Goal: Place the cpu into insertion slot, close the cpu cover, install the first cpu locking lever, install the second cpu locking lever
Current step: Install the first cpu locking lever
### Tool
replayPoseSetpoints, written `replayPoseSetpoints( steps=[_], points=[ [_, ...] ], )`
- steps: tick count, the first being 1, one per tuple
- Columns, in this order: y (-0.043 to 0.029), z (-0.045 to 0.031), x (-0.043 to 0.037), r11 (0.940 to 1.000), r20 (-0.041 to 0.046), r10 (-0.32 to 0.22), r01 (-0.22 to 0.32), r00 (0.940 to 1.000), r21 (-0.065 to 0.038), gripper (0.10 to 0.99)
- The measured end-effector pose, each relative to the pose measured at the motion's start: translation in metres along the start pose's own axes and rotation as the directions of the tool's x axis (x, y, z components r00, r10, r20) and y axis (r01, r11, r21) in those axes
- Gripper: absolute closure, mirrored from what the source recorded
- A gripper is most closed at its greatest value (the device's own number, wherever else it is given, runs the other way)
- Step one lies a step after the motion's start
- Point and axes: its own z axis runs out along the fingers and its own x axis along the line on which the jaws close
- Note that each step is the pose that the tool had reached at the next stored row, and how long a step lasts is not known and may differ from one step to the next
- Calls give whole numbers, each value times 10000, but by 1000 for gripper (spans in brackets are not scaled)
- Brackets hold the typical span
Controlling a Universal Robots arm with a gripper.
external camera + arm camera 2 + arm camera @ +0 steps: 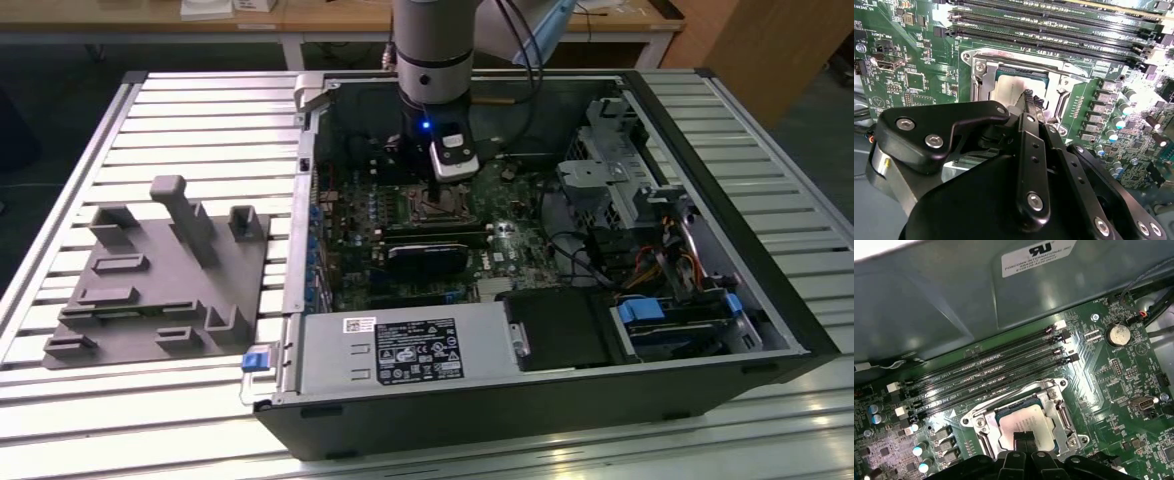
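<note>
The cpu (1026, 421) is a pale silvery square lying flat in the insertion slot (1056, 412) on the green board; the second wrist view shows the same cpu (1006, 92). The cpu cover (985, 424) is a silver frame that appears to lie flat around the chip. A thin wire lever (1024, 56) runs along the socket edge by the memory slots; whether it is latched I cannot tell. My gripper (1030, 98) stands just over the chip's face, fingertips (1024, 436) together with nothing between them. In the exterior view the gripper (449, 180) reaches down into the open case above the socket (434, 208).
Long black memory slots (989, 375) run beside the socket. The case wall (954, 300) rises behind them. Capacitors (1124, 107) stand near the socket. A black card (427, 260), drive bays (667, 320) and cables fill the case. A grey fixture (154, 290) lies on the slatted table (200, 120).
</note>
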Motion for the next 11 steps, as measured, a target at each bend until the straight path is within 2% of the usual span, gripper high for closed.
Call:
replayPoseSetpoints(
  steps=[3,11],
  points=[
    [0,-2,0,10000,0,0,0,10000,0,980],
    [6,-82,-7,9998,-11,-178,178,9998,-11,980]
  ],
)
